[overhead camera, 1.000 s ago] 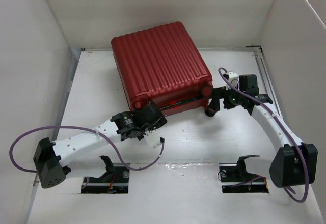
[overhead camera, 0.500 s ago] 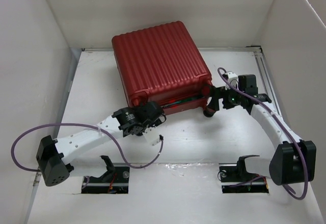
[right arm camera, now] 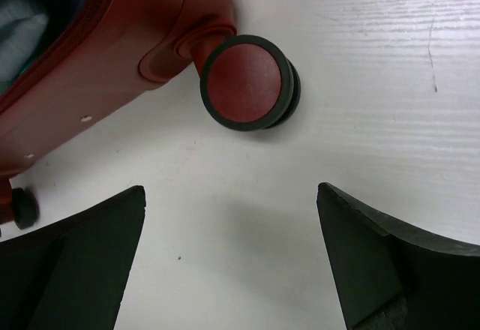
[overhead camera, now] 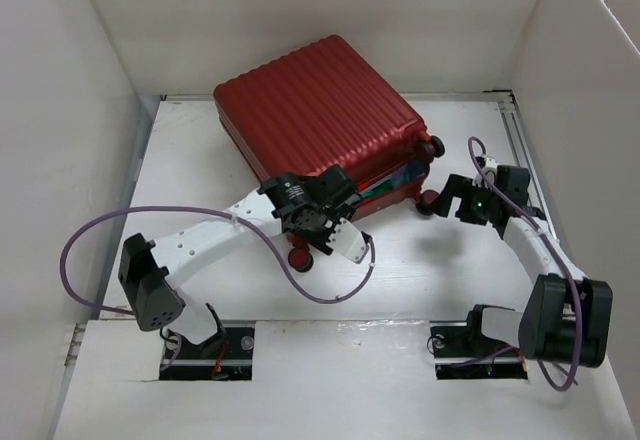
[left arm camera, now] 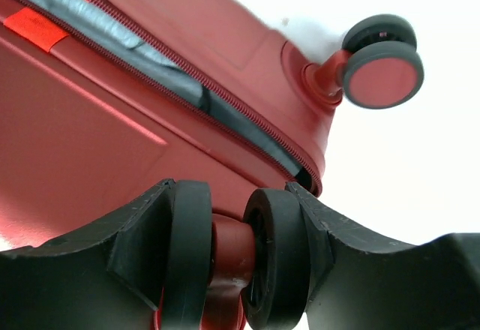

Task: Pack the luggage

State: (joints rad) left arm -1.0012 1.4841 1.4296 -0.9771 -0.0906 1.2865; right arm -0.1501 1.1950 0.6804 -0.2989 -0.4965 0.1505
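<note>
Judging from how things lay, we put the packing itself as mostly done and the closing as not. The luggage point(overhead camera: 315, 120) lay flat on the table point(overhead camera: 190, 180) toward its far side, ribbed shell uppermost and both halves folded together, yet the zipper seam point(left arm camera: 187, 94) along its near edge gaped, and pale lining and bits of red and teal showed through it. The left gripper point(left arm camera: 232, 195) was clamped on the near-corner double wheel point(left arm camera: 274, 262), one finger against each outer face. The right gripper point(right arm camera: 230, 195) was spread wide with nothing between its fingers, just beside the right-corner wheel point(right arm camera: 246, 82) but not touching it. What remained, as we read it, was to press the halves fully together and run the zipper round — neither step looked begun.
</note>
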